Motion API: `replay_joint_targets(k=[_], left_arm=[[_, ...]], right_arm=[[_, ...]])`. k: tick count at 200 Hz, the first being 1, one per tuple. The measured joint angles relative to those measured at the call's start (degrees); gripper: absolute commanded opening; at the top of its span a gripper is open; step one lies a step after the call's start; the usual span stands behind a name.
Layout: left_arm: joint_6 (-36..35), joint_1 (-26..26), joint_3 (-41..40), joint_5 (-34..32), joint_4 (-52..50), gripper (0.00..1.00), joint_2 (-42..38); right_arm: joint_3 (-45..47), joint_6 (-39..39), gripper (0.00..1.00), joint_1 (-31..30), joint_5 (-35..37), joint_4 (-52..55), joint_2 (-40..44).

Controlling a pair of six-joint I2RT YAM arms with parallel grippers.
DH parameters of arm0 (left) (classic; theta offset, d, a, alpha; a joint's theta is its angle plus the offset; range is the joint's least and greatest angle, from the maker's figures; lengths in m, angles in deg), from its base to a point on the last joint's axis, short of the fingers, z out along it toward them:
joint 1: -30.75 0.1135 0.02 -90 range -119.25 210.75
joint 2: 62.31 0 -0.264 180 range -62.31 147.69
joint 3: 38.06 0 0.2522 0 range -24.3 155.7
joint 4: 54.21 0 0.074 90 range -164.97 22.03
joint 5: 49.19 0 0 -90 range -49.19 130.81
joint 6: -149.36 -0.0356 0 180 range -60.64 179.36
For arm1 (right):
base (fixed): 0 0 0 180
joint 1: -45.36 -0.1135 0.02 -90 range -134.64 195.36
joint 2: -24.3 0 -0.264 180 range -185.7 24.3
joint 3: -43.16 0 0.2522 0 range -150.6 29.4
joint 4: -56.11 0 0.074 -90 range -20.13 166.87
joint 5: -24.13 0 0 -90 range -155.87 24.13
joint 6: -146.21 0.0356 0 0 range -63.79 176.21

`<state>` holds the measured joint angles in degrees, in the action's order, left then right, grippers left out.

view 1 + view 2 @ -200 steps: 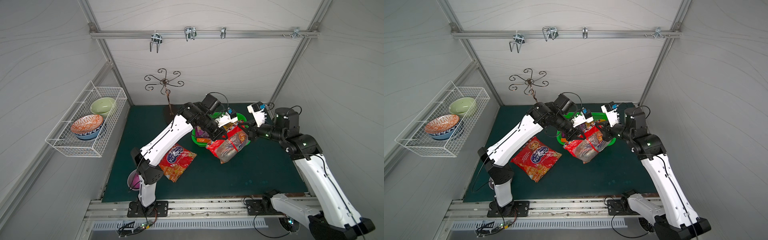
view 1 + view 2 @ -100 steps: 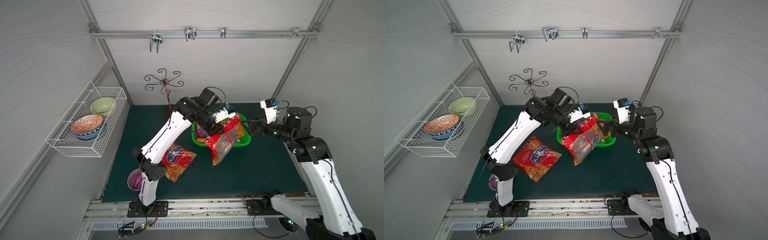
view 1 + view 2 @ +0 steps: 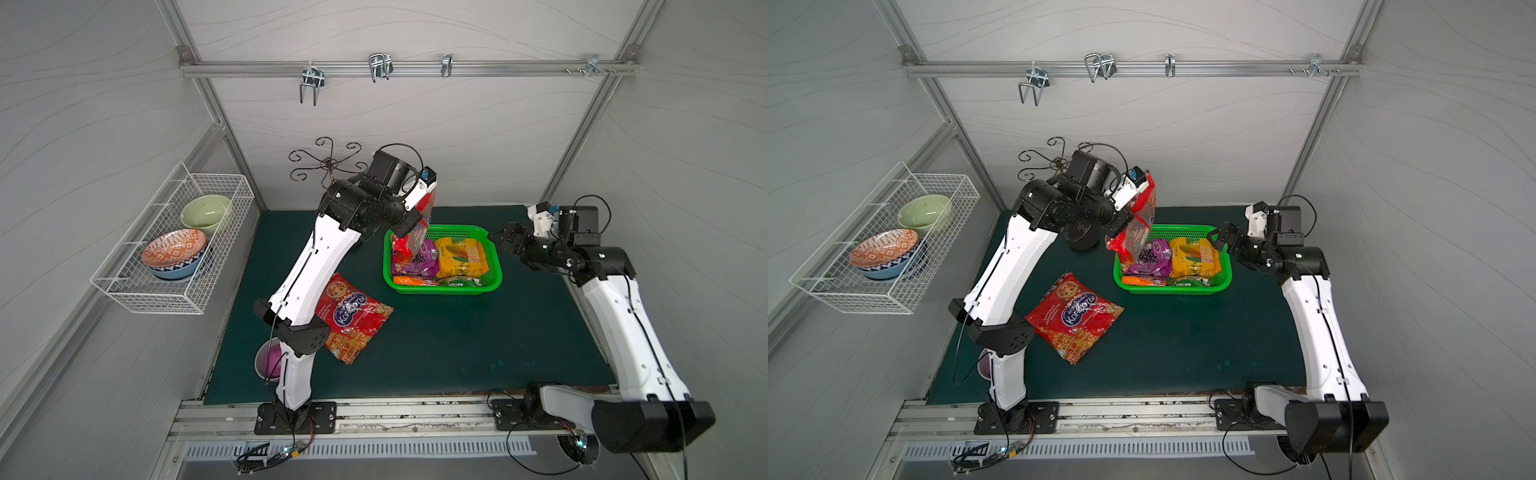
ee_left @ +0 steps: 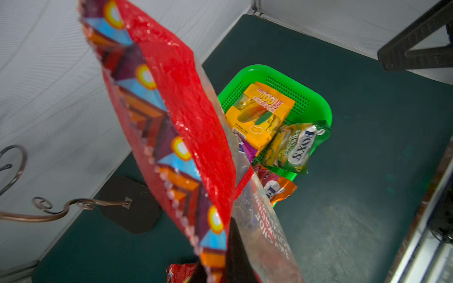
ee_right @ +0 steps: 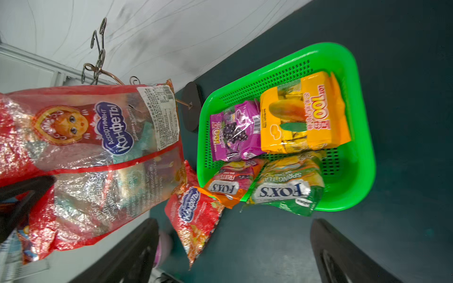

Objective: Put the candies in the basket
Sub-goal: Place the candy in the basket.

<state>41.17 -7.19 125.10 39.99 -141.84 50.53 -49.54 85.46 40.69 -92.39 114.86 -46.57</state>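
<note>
While the left claw [image 3: 417, 214] pinches a crinkly red bag [image 3: 409, 245] hanging below it over a corner of the mesh-walled green basket [image 3: 446, 291] in a top view, the spread right claw [image 3: 505, 241] sits beside the rim; left wrist: the glossy red bag [image 4: 186, 110] fills the front; right wrist: a flat purple pouch [image 5: 235, 132] and a yellow pouch [image 5: 304, 117] lie inside, ahead of the black fingers [image 5: 343, 254]

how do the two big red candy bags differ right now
The held red bag hangs upright from the shut left gripper; the lying red bag rests flat on the mat. The held red bag is at the green basket's rim; the lying red bag sits apart from it. Both share red wrapping with a blue oval logo.
</note>
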Motion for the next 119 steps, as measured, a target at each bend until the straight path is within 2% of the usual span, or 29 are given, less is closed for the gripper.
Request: replay_joint_targets(k=[48,119], left_arm=[[1.55,2.84,0.35,-3.54,4.17,0.00,4.46],[3.91,6.05,0.35,-3.52,7.72,0.00,12.15]], right_arm=[[-3.34,5.84,0.99,-1.84,-4.85,-1.49,-10.29],[-3.10,7.43,0.99,-1.66,-8.72,-2.40,-10.88]])
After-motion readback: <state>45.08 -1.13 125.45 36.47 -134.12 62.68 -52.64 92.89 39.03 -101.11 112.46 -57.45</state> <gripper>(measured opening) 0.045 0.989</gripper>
